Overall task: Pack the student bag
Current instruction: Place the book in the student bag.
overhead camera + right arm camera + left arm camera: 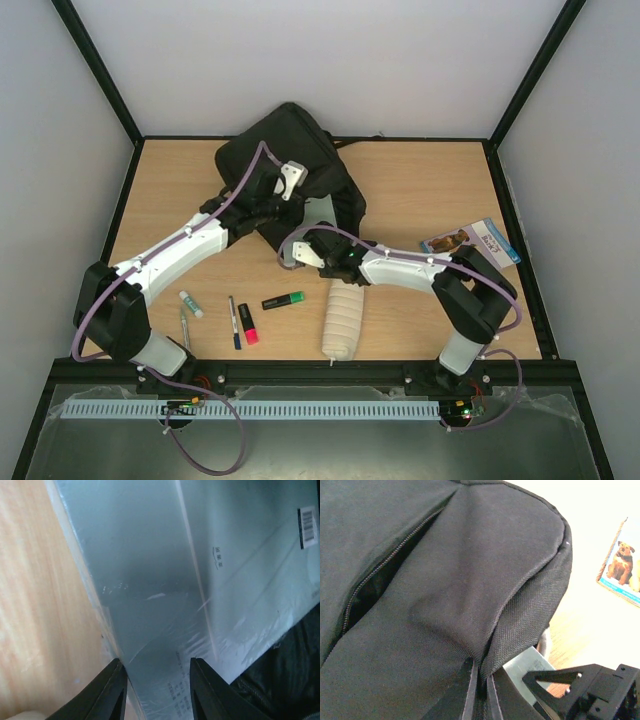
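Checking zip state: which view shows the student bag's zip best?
Left wrist: the zip gapes close up on the student bag. Top external shows the whole bag, zip unseen; right wrist mostly a grey plastic-wrapped board.

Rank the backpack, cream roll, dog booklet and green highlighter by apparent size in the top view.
1. backpack, clearly largest.
2. cream roll and dog booklet, too alike to rank.
3. green highlighter, smallest.

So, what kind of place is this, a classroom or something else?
Probably a robot test cell, not a classroom: a wooden table boxed in by white walls, two robot arms bolted at its near edge, and a student bag laid out with pens.
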### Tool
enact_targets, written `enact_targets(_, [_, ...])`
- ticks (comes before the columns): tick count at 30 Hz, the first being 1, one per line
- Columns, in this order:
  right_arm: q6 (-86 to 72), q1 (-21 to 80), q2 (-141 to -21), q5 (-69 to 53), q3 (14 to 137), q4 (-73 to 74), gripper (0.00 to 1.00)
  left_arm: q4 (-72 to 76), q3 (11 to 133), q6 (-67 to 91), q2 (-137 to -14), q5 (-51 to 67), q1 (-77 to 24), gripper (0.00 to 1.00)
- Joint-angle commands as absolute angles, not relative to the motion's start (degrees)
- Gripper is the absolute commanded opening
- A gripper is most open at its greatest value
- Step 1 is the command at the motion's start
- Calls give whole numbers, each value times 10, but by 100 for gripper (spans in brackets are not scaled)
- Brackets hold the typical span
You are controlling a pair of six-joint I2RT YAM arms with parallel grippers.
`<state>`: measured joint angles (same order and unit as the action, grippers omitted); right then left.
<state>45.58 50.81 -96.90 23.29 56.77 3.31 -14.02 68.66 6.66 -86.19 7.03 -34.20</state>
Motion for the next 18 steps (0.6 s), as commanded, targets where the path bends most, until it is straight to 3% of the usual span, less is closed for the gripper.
enact_targets(1, [499,484,-990,314,572,-85,34,-96,690,64,-829,114,-345,2])
enact_targets(12, [568,477,-955,243,572,-83,34,-98,693,61,-844,116,-340,2])
enact_targets(18, [619,474,-932,256,548,-161,31,-98,701,69,-857,131,-316,2])
